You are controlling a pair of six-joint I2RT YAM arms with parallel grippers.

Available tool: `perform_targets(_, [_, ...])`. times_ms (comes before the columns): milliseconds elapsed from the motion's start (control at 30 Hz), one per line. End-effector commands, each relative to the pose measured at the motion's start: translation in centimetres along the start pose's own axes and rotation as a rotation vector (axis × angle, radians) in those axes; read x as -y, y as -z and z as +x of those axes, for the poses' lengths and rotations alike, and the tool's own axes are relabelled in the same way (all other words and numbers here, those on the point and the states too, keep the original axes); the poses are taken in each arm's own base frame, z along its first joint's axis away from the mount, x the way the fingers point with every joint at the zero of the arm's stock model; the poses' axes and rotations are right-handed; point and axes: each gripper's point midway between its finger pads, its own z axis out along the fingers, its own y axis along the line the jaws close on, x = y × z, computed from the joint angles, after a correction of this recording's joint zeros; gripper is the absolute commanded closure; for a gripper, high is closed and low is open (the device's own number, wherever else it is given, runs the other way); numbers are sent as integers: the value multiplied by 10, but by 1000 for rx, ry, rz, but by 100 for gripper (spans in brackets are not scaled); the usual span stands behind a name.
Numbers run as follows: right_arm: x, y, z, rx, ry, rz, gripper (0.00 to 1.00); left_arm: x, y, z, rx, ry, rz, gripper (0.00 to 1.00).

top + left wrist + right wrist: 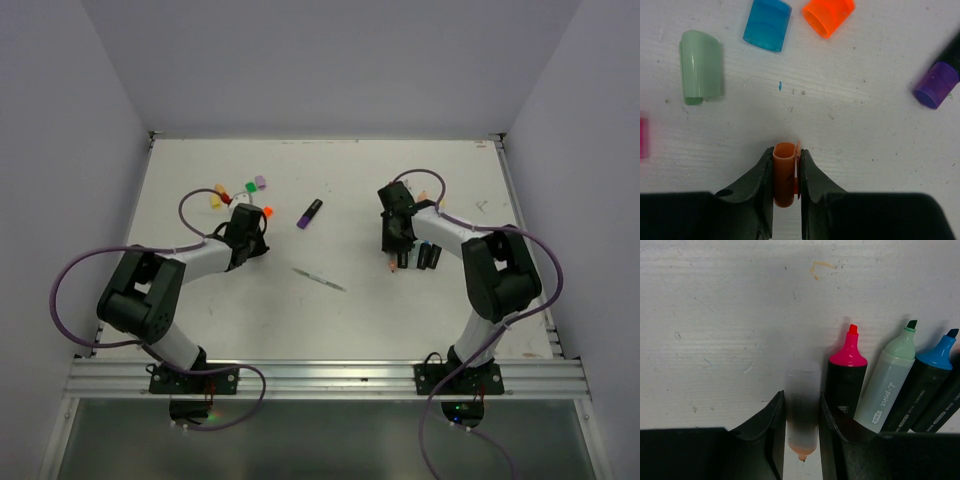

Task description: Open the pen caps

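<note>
WORKTOP STATUS: BOTH HANDS LOADED

**Centre, nearest the arm bases.** A thin silvery stick lies flat on the white worktop between the two arms, apart from both hands.

**Left arm.** The left hand is clamped on an orange cap. The cap is gripped by its sides, with its open end facing away from the wrist. Beyond it and well apart, a pale green cap lies to the left. A purple cap lies to the right, seated on the end of a black barrel. Farthest out, a blue cap and a second orange cap lie loose, just beside each other and not touching.

**Right arm.** The right hand is clamped on a pale barrel. The barrel is blurred, and its orange-tinted tip points back toward the wrist. Just beside the hand, three uncapped pens lie side by side with their tips pointing away:
- a pink-tipped pen
- a pale green pen
- a blue-tipped pen
</note>
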Motion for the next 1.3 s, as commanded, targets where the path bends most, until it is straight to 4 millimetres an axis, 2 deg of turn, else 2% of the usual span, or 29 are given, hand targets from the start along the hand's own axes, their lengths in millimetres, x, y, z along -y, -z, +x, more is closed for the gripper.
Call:
perform_targets(0, [4, -1, -5, 32, 25, 43, 90, -6, -4, -13, 34, -12, -41, 100])
perform_targets(100, [5, 0, -7, 47, 29, 60, 80, -8, -6, -10, 29, -13, -48, 95])
perform_targets(133, [5, 0, -7, 49, 34, 67, 71, -8, -6, -11, 31, -12, -48, 91])
perform_targets(167, [4, 1, -8, 53, 36, 69, 67, -9, -6, -10, 30, -15, -51, 83])
perform_targets(233, [4, 2, -9, 59, 41, 80, 59, -11, -6, -8, 28, -13, -57, 74])
perform_targets(267, [5, 4, -12, 70, 46, 96, 58, -11, -5, -9, 33, -12, -56, 67])
perform_targets(367, [0, 13, -22, 103, 47, 111, 51, -11, -4, -7, 33, -7, -45, 58])
perform_targets(500, [-15, 29, -45, 165, 51, 108, 47, -10, -1, -5, 31, -3, -34, 54])
perform_targets(533, [-22, 32, -50, 180, 55, 99, 46, -10, 0, -5, 33, -1, -31, 53])
perform_targets(567, [-39, 39, -63, 212, 53, 71, 46, -9, 4, -8, 44, 5, -21, 50])
perform_targets(633, [-63, 43, -74, 223, 38, 10, 46, -9, 8, -9, 51, 9, -20, 45])
perform_targets(667, [-78, 43, -87, 228, 4, -12, 46, -8, 12, -14, 63, 13, -14, 43])
perform_targets(733, [-96, 44, -98, 236, -26, -33, 46, -6, 17, -18, 73, 19, -6, 41])
perform_targets(767, [-116, 53, -114, 260, -60, -71, 46, -3, 21, -25, 91, 28, 8, 39])
perform_targets(800, [-126, 41, -111, 237, -63, -71, 46, 0, 25, -29, 103, 34, 20, 37])
perform_targets(833, [-133, 38, -112, 226, -74, -76, 46, 1, 28, -32, 112, 25, 30, 37])
perform_targets(867, [-138, 42, -117, 224, -115, -80, 47, 9, 35, -40, 139, 21, 73, 35])
perform_targets(967, [-139, 37, -115, 217, -142, -79, 47, 35, 44, -59, 188, -20, 198, 32])
perform_targets(1000, [-138, 46, -117, 232, -148, -93, 47, 49, 47, -72, 218, -29, 245, 31])
perform_targets(1067, [-129, 46, -111, 238, -152, -85, 46, 66, 39, -70, 190, -87, 290, 30])
perform_targets(1100, [-125, 56, -114, 254, -159, -95, 46, 80, 41, -82, 216, -127, 311, 29])
perform_targets(1133, [-118, 59, -114, 257, -168, -89, 46, 90, 38, -82, 212, -152, 329, 29])
perform_targets(1167, [-112, 58, -107, 240, -160, -87, 46, 101, 29, -71, 180, -190, 344, 29])
perform_targets(1200, [-108, 61, -106, 241, -160, -89, 46, 115, 29, -80, 193, -205, 369, 29])
perform_targets(1233, [-99, 74, -114, 270, -176, -96, 46, 122, 18, -70, 154, -221, 391, 29])
perform_targets(1267, [-92, 72, -106, 254, -167, -91, 46, 131, 16, -76, 168, -224, 415, 29])
